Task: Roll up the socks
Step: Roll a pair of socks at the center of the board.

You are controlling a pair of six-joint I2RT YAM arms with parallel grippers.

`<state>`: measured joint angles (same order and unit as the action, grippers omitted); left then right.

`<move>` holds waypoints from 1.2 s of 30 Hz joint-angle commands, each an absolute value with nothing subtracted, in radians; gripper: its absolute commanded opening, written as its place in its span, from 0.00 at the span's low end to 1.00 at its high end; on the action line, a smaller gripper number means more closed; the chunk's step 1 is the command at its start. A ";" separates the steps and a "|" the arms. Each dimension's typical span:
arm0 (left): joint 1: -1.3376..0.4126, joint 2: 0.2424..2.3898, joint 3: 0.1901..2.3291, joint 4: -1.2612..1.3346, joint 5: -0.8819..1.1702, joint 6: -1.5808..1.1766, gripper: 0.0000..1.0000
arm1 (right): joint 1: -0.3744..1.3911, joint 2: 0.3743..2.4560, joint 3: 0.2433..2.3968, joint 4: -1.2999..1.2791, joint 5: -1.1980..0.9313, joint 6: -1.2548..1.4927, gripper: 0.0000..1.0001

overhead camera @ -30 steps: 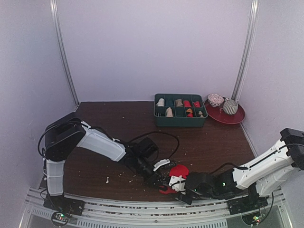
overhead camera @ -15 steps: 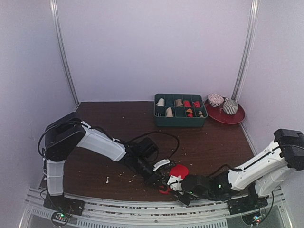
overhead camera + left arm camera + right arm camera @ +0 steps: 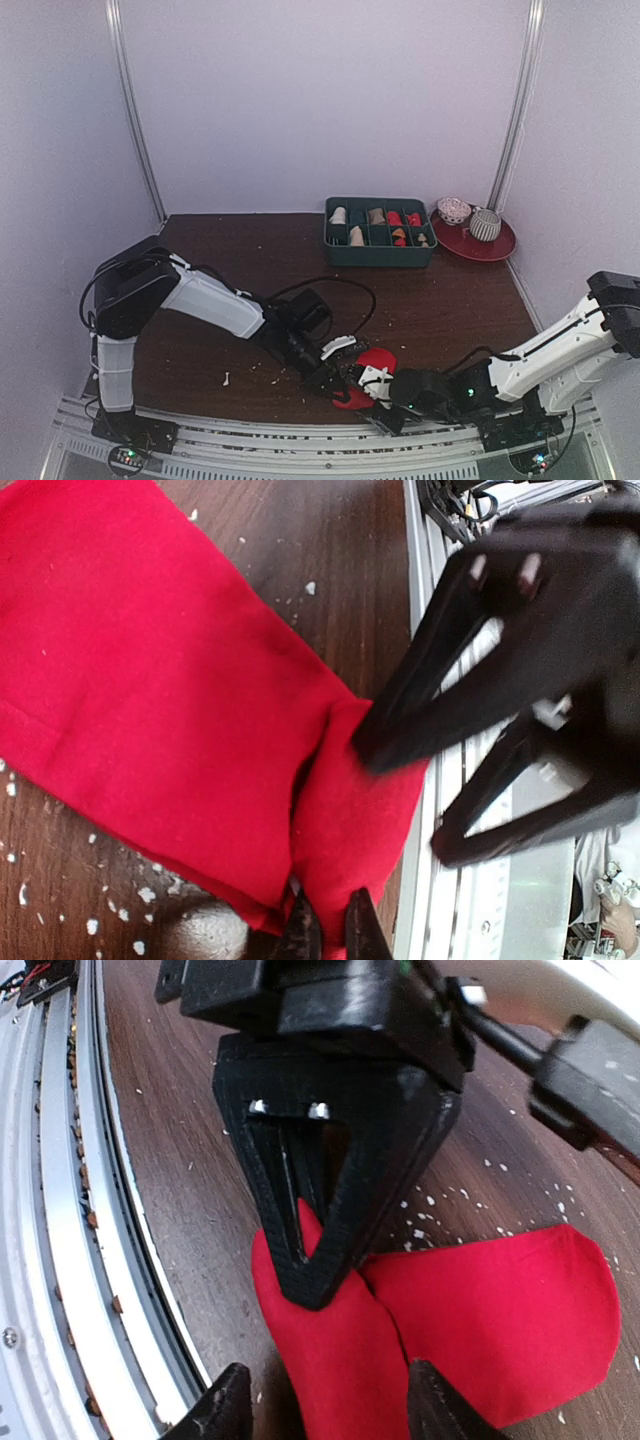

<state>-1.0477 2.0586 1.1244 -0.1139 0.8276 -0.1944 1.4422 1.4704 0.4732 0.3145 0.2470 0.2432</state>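
Table (image 3: 180,1160), near edge — red sock (image 3: 500,1310) just beside the rail (image 3: 60,1220).

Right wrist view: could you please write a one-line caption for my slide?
Left gripper pinches a fold of the red sock; open right gripper straddles it.

red sock (image 3: 150,680): cut off top-left | tray (image 3: 380,257) contents: too small

Green tray (image 3: 380,256) of small bundles at the table's (image 3: 220,250) far edge; red plate (image 3: 461,246) beside it carries two bowls; crumbs (image 3: 226,379) scattered.
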 commanded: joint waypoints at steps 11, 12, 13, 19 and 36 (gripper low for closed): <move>-1.063 2.111 1.100 -0.235 0.739 -0.173 0.00 | 1.295 1.141 0.307 0.319 -0.062 0.098 0.56; -1.062 2.111 1.100 -0.236 0.737 -0.173 0.00 | 1.283 1.156 0.304 0.337 -0.084 0.095 0.56; -1.063 2.111 1.100 -0.237 0.735 -0.172 0.00 | 1.271 1.174 0.304 0.356 -0.103 0.091 0.56; -1.063 2.115 1.106 -0.245 0.733 -0.166 0.00 | 1.240 1.303 0.332 0.462 -0.175 0.081 0.56; -1.063 2.127 1.107 -0.249 0.735 -0.163 0.00 | 1.242 1.450 0.327 0.626 -0.223 0.162 0.49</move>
